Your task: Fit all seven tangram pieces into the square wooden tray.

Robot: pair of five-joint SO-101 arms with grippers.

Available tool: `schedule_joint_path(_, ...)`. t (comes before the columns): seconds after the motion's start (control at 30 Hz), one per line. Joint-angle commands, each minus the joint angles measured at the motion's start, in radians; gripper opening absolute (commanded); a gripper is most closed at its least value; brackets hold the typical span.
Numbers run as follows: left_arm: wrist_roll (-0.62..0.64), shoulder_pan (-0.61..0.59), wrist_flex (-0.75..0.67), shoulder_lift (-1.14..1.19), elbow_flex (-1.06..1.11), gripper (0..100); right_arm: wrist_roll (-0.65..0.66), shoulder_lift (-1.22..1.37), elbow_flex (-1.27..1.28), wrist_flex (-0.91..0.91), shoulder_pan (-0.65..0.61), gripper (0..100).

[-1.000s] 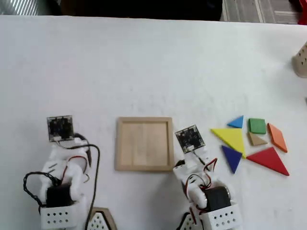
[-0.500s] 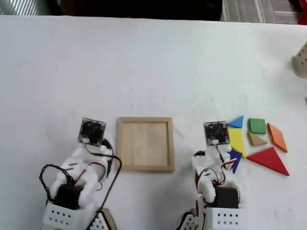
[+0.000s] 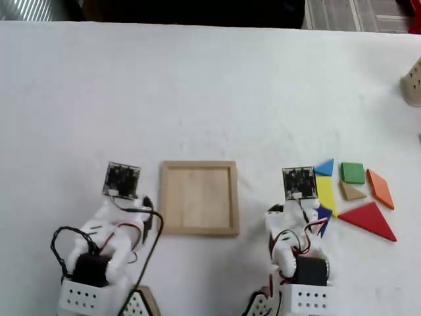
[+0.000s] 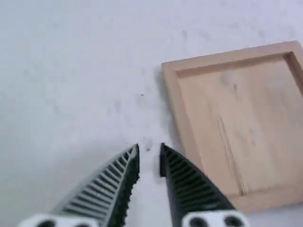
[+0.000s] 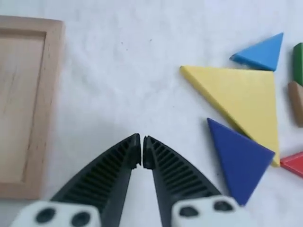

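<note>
The white surface (image 3: 197,85) fills most of the high view. On it, towards the near side and between the two arms, lies the square wooden tray (image 3: 198,165), flat, with its pale inner floor bare.

The left arm (image 3: 99,247) stands just left of the tray, its wrist beside the tray's left rim. The right arm (image 3: 296,253) stands right of the tray, its wrist over the gap between the tray and the tangram pieces.

The left gripper (image 4: 149,148) hovers over bare surface next to the tray's left edge. Its fingers are parted by a narrow gap and hold nothing. The right gripper (image 5: 142,138) hangs over bare surface between the tray and the pieces, its fingers clenched tip to tip on nothing.

All seven pieces lie in a loose cluster on the surface right of the tray, well apart from it. The red triangle (image 3: 368,220) is nearest the front right. The yellow triangle (image 5: 241,97) lies on the cluster's tray side, and the dark blue triangle (image 5: 239,158) touches its long edge. The orange parallelogram (image 3: 380,188) lies at the far right, above the red triangle. The green square (image 3: 352,173) lies at the back, with the light blue triangle (image 3: 323,167) just beside it on the tray side. The small tan triangle (image 3: 352,192) lies in front of the green square.
</note>
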Motion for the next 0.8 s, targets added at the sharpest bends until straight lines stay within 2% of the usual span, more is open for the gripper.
schedule_joint_path(0.0,0.031,-0.093,0.023,-0.015,-0.048,25,-0.002,-0.012,-0.031,-0.010,0.035,2.4)
schedule_joint_path(0.07,0.044,-0.111,0.023,-0.015,-0.049,25,0.072,-0.012,-0.057,-0.018,0.114,2.5)
schedule_joint_path(0.2,0.041,-0.120,0.015,0.002,-0.051,21,0.324,-0.012,-0.081,-0.097,0.274,2.5)
schedule_joint_path(0.3,0.041,-0.122,0.008,0.064,-0.072,21,0.334,-0.004,-0.104,-0.131,0.351,2.5)
schedule_joint_path(0.43,0.037,-0.136,-0.054,0.219,-0.114,21,0.339,-0.002,-0.235,-0.067,0.426,5.3)
schedule_joint_path(0.53,0.008,-0.166,-0.123,0.372,-0.152,21,0.339,0.001,-0.356,0.028,0.432,11.7)
schedule_joint_path(0.63,0.012,-0.166,-0.213,0.521,-0.176,21,0.339,0.065,-0.439,0.059,0.421,11.8)
schedule_joint_path(0.77,0.012,-0.176,-0.278,0.679,-0.226,21,0.342,0.305,-0.548,0.059,0.417,12.1)
